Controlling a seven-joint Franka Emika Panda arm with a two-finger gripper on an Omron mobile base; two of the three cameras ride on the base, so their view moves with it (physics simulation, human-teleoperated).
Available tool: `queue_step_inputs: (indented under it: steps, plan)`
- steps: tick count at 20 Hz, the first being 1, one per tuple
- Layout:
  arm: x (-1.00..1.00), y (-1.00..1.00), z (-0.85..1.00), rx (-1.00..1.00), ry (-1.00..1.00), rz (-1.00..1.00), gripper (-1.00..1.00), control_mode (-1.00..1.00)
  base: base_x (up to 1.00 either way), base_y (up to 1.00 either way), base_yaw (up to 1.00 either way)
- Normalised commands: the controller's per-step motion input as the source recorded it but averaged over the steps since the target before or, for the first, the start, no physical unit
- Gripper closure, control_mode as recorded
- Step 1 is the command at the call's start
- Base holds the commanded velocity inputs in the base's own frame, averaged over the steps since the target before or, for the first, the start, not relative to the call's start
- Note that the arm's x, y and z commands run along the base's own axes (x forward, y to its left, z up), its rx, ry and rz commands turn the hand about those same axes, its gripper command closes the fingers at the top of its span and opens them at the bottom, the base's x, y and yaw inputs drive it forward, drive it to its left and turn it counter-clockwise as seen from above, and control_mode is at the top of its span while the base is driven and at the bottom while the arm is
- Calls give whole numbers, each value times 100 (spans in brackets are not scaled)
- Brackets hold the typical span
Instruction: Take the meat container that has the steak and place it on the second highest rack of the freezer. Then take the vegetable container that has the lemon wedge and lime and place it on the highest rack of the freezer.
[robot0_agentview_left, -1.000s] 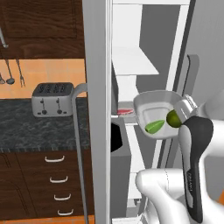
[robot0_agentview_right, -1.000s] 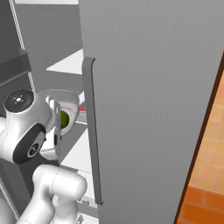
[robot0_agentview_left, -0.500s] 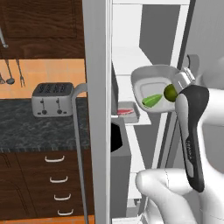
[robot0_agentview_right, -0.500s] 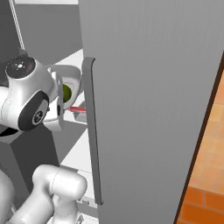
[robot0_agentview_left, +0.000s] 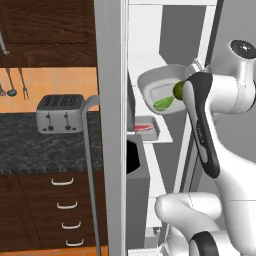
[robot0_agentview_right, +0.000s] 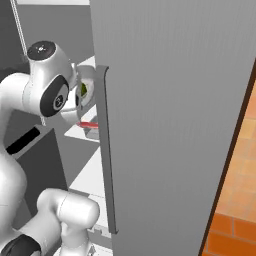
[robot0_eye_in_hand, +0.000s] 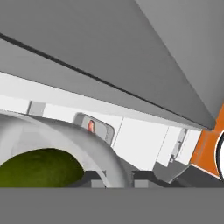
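Rising from the level of the second rack over the last second, the vegetable container (robot0_agentview_left: 162, 90) is now being lifted toward the highest rack (robot0_agentview_left: 145, 65) of the freezer, where earlier it was hanging lower and nearer the robot. That is suggesting the second half of the task is nearly done, since the meat container (robot0_agentview_left: 145, 127) with its red steak is already lying on the rack just below. The tool (robot0_eye_in_hand: 118, 177) is reaching along the container's rim (robot0_eye_in_hand: 98, 148); its tips are showing only as dark stubs at the bottom of the hand view. The bowl is tilting, its open mouth facing left and slightly toward the base, with the lime (robot0_agentview_left: 178, 89) and the green lemon wedge (robot0_agentview_left: 164, 103) pooling at its lower right side. Being round, it is showing no clear long axis. The toaster (robot0_agentview_left: 60, 113) is standing on the bench (robot0_agentview_left: 50, 147) well to the left.
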Motion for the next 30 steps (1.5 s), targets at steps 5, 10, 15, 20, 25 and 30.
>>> queue_step_inputs:
  steps: [5, 10, 15, 20, 25, 30]
  plan:
    - [-5, 6, 16, 0, -13, 0, 100, -100, 0, 0, 0]
    - [41, 17, 21, 3, -7, -6, 100, -100, 0, 0, 0]
    - [89, 23, 21, 4, 1, -12, 100, -100, 0, 0, 0]
    - [83, -13, 1, 6, 4, -11, 100, -100, 0, 0, 0]
    - [87, -9, 0, 5, 6, -11, 100, -100, 0, 0, 0]
    - [82, 0, -14, 0, 3, -1, 100, -100, 0, 0, 0]
